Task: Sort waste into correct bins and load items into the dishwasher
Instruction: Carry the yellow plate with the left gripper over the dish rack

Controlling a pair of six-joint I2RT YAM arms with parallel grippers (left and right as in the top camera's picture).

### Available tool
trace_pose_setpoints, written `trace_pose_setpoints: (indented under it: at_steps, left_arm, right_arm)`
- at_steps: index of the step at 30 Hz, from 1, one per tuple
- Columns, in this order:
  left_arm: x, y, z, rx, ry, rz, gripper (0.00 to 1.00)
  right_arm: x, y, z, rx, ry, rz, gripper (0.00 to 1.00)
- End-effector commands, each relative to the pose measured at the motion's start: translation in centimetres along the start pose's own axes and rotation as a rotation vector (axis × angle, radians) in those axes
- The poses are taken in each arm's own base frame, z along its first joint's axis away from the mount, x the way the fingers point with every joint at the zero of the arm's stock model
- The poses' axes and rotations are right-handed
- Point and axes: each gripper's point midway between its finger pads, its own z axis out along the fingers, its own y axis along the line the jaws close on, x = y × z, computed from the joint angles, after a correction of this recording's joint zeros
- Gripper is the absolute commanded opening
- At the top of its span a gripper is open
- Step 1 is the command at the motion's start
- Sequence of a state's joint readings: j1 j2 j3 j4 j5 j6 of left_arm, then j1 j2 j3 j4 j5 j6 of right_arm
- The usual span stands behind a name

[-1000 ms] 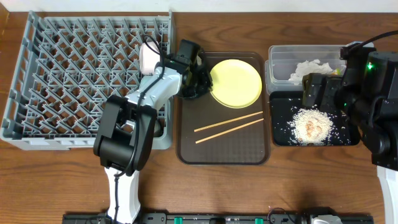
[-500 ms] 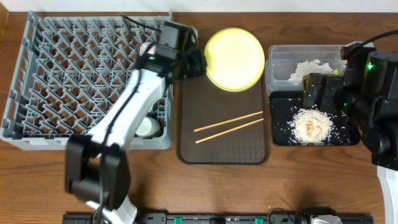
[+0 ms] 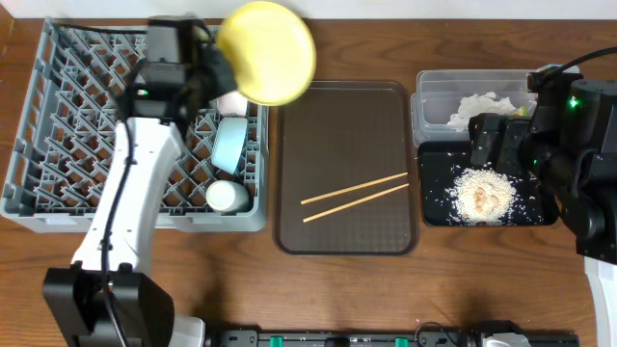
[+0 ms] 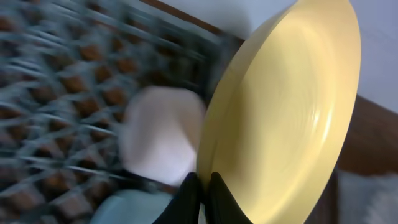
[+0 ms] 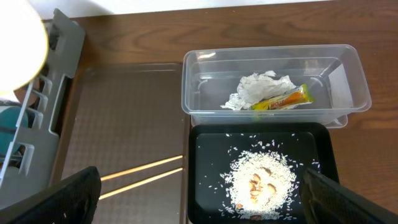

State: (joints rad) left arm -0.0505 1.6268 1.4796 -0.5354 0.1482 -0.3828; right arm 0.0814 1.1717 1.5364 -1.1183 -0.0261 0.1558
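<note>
1. Because the left wrist view is blurred, the grey dish rack (image 4: 56, 93) reads there only as a smeared grid and the white bowl (image 4: 161, 134) as a pale blob. Overhead, that bowl is mostly hidden under the plate.
2. Along the rack's right side, seen from overhead, a light blue bowl (image 3: 229, 143) leans among the pegs. A small pale cup (image 3: 224, 196) sits near the front right corner.
3. The left gripper (image 4: 203, 183) has its fingers pinched on the rim of the yellow plate (image 3: 267, 53). The plate is held tilted in the air over the rack's back right corner, and its lower part runs out of the wrist frame.
4. The brown serving tray (image 3: 347, 231) holds two chopsticks (image 3: 355, 198), lying close together and roughly parallel.
5. The clear tub (image 5: 336, 81) holds the crumpled tissue (image 5: 258, 90) and the yellow-and-orange wrapper (image 5: 281, 99), which touch.
6. The black tray (image 5: 205, 143), just in front of the tub, holds a heap of rice crumbs (image 5: 258, 180).
7. The right gripper (image 5: 200, 186) hovers above the black tray. Its fingers are wide apart and grip nothing, and only their tips show.
</note>
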Motion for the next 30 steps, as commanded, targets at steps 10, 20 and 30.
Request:
trace_pose_setpoints:
  at_steps: [10,20,30]
  left_arm:
    - [-4.5,7.0,-2.4,-0.332,-0.182,0.126,0.07]
    - [-6.6,10.8,-3.5,-0.393,-0.237,0.06,0.07]
    - [-7.1,11.8,-4.0,-0.452,-0.219,0.22,0.08]
  right_arm:
    - [-0.1,-0.4,-0.1,0.013,-0.004,0.01,0.99]
    - [-0.1,-0.4,-0.1,0.013,-0.004,0.01,0.99]
    - [-0.1,-0.4,-0.1,0.013,-0.003,0.01,0.99]
